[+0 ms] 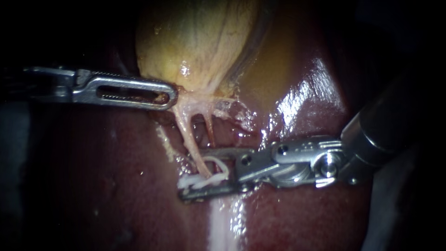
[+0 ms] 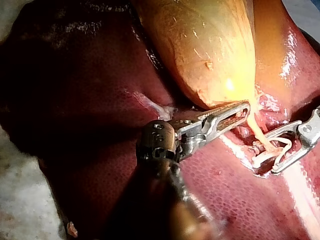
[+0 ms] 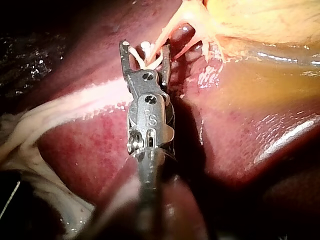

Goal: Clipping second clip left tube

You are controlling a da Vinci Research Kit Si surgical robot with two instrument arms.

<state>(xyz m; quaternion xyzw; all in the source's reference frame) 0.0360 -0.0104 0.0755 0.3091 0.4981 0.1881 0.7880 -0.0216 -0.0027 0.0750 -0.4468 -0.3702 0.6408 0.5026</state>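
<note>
The yellow gallbladder [image 1: 200, 42] lies on the dark red liver [image 1: 93, 186]. Two thin pale tubes run down from its neck. The left tube [image 1: 189, 135] passes between the jaws of my right instrument [image 1: 195, 173]. These jaws stand apart around it, holding an open white clip [image 1: 217, 163] that straddles the tube. In the right wrist view the right instrument [image 3: 145, 47] shows the same tube [image 3: 167, 27] crossing its clip. My left instrument [image 1: 171, 95] has its slotted jaws shut on the tissue at the gallbladder's neck, also seen in the left wrist view [image 2: 244, 109].
The right tube [image 1: 210, 130] runs just beside the left one, outside the jaws. A pale band of tissue [image 1: 223, 223] crosses the liver below the right instrument. The wet liver surface [image 1: 306, 93] shines at the right. The gallbladder [image 2: 210, 45] lies ahead of my left instrument.
</note>
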